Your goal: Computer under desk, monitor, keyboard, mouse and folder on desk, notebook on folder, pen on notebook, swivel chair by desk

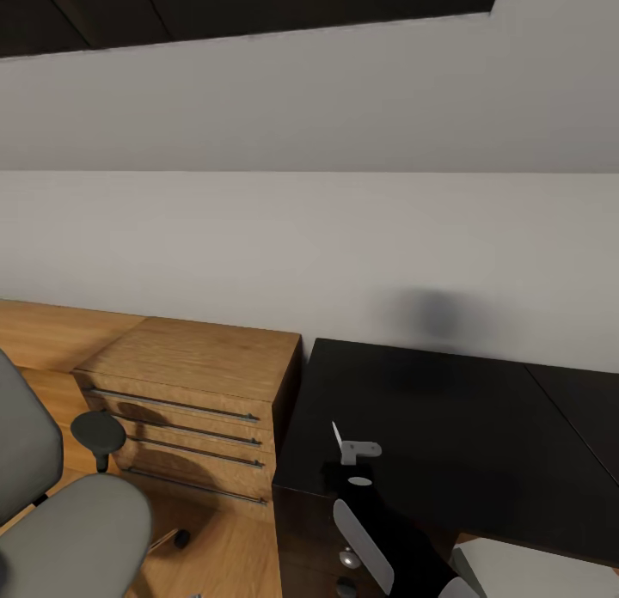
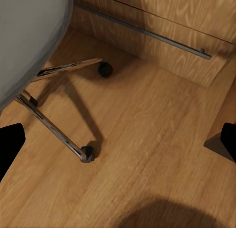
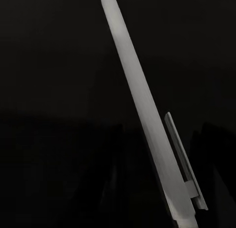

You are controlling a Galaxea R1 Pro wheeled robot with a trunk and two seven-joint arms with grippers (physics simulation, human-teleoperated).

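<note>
While scanning from the left edge of the head view, meeting first the chair (image 1: 60, 521), its grey seat and back filling the lower left corner. Catching its chrome legs and black casters in the left wrist view, resting on the wood floor (image 2: 147, 139). Holding the left gripper (image 2: 118, 143) spread wide and empty above that floor, with black fingertips (image 2: 10, 144) at opposite edges of the frame. Passing next the wooden chest (image 1: 189, 383), standing against the grey wall just beside the desk (image 1: 464, 409). Clamping the pen (image 1: 340, 436) in the right gripper (image 1: 357, 478) at lower centre, over the desk's near left part, with the tip tilting up and left. Showing it in the right wrist view as a white shaft with a clip, crossing black desktop, the dark fingers being hard to make out.
</note>
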